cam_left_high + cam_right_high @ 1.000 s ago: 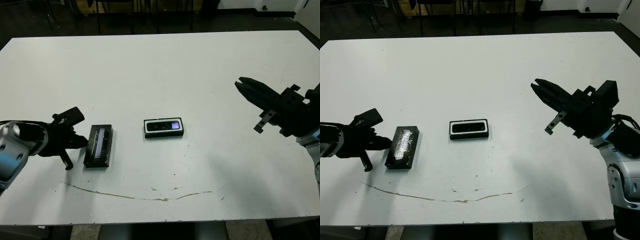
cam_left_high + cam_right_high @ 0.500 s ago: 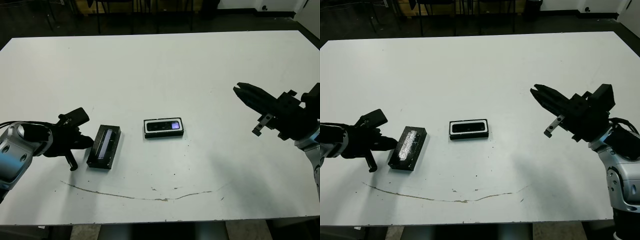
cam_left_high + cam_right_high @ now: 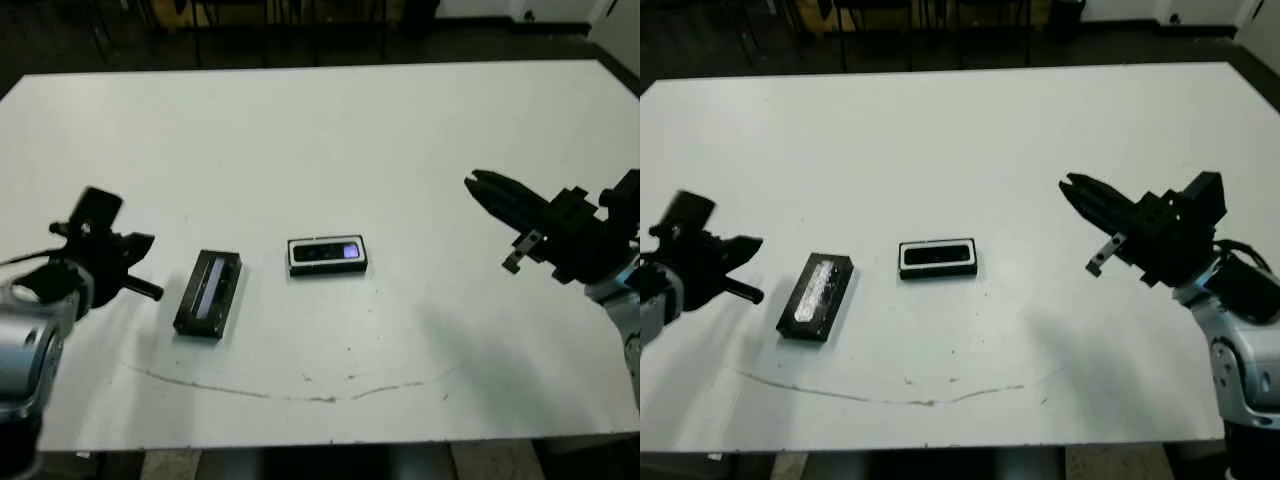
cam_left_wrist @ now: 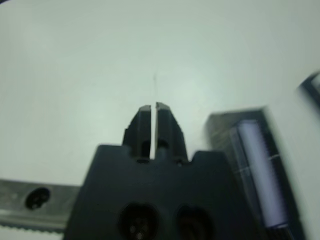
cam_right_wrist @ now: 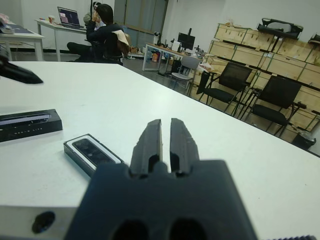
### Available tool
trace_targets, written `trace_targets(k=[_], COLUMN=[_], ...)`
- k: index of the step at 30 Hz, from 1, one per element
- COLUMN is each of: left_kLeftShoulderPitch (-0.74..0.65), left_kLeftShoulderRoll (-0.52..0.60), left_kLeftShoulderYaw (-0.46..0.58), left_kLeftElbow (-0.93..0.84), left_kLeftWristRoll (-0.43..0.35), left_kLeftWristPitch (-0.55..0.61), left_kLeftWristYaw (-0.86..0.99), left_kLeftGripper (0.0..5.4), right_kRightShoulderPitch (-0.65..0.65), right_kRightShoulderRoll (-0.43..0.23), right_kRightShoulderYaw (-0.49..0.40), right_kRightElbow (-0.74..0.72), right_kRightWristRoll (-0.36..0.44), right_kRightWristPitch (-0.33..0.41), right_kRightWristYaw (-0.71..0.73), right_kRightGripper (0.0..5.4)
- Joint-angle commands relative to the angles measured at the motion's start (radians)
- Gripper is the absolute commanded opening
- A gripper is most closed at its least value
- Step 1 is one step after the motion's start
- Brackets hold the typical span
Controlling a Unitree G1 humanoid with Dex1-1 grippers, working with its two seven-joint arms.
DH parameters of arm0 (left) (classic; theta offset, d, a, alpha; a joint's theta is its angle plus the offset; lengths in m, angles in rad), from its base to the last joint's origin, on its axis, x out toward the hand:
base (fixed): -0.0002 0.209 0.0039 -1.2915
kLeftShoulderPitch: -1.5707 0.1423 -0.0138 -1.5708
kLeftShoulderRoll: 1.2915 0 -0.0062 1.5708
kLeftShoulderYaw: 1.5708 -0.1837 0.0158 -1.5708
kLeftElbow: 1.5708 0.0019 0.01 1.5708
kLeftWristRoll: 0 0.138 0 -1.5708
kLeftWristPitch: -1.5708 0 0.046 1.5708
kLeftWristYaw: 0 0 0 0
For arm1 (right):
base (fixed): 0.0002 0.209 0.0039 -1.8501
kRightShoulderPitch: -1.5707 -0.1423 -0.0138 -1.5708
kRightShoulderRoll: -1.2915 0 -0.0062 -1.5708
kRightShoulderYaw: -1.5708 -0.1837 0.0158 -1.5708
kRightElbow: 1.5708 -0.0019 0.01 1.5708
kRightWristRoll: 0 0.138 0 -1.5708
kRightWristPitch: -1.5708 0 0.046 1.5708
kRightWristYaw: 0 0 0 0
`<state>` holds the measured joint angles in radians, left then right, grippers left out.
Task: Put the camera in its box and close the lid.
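The box (image 3: pixel 327 255), a small black tray with a white lining, sits mid-table with the camera (image 3: pixel 330 252) lying inside it, purplish glint up. Left of it the lid (image 3: pixel 208 293) lies flat on the table, grey patch up. My left gripper (image 3: pixel 153 291) is shut and hangs left of the lid, apart from it; its wrist view shows the closed fingers (image 4: pixel 142 122) beside the lid (image 4: pixel 255 170). My right gripper (image 3: pixel 478 186) is shut, raised to the right of the box. Its wrist view looks over the box (image 5: pixel 92 152) toward the lid (image 5: pixel 27 124).
A faint brown scratch line (image 3: pixel 300 385) runs along the table near its front edge. Beyond the far side of the table, the right wrist view shows a seated person (image 5: pixel 102 30), desks, chairs and stacked crates.
The lid slid a little to the right and turned slightly while my left gripper was against it. That gripper has since pulled back left and up, off the lid. The right arm barely moved.
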<state>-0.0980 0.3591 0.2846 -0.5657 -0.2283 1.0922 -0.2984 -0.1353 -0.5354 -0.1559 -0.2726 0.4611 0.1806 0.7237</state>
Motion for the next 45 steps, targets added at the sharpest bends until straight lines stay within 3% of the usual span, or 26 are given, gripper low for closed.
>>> trace_targets(k=[1, 8, 11, 14, 19, 29, 36, 41, 45], left_kLeftShoulderPitch=[0.057, 0.207, 0.264, 0.323, 0.385, 0.394, 0.387, 0.387, 0.380], left_kLeftShoulderRoll=[-0.090, -0.259, -0.278, -0.227, -0.152, -0.105, -0.107, -0.174, -0.202], left_kLeftShoulderYaw=[0.083, 0.127, 0.074, -0.012, -0.159, -0.278, -0.269, -0.226, -0.199], left_kLeftElbow=[-0.136, -0.439, -0.480, -0.482, -0.482, -0.472, -0.450, -0.433, -0.433], left_kLeftWristRoll=[-0.052, -0.168, -0.206, -0.229, -0.214, -0.125, -0.110, -0.149, -0.178], left_kLeftWristPitch=[0.051, 0.069, 0.046, -0.026, -0.091, -0.044, -0.027, -0.009, 0.037], left_kLeftWristYaw=[0.049, 0.110, 0.165, 0.218, 0.332, 0.404, 0.377, 0.364, 0.350], left_kLeftGripper=[0.00, 0.00, 0.07, 0.33, 1.21, 3.03, 4.34, 5.26, 5.39], right_kRightShoulderPitch=[0.014, 0.013, 0.015, 0.019, 0.012, 0.021, 0.025, 0.024, 0.028], right_kRightShoulderRoll=[0.009, 0.011, 0.004, -0.002, 0.005, 0.005, 0.002, 0.005, -0.003], right_kRightShoulderYaw=[0.005, 0.013, 0.018, 0.016, 0.020, 0.021, 0.022, 0.023, 0.021], right_kRightElbow=[0.004, 0.009, -0.002, -0.024, 0.005, 0.000, 0.002, 0.005, -0.013], right_kRightWristRoll=[-0.003, 0.012, -0.013, -0.023, -0.028, -0.029, -0.036, -0.039, -0.041], right_kRightWristPitch=[0.007, 0.024, 0.008, 0.013, -0.020, -0.019, -0.015, -0.018, 0.001], right_kRightWristYaw=[-0.007, 0.002, -0.005, -0.016, 0.002, 0.007, 0.005, 0.009, 0.001], right_kRightGripper=[0.01, 0.01, 0.00, 0.00, 0.00, 0.00, 0.00, 0.00, 0.00])
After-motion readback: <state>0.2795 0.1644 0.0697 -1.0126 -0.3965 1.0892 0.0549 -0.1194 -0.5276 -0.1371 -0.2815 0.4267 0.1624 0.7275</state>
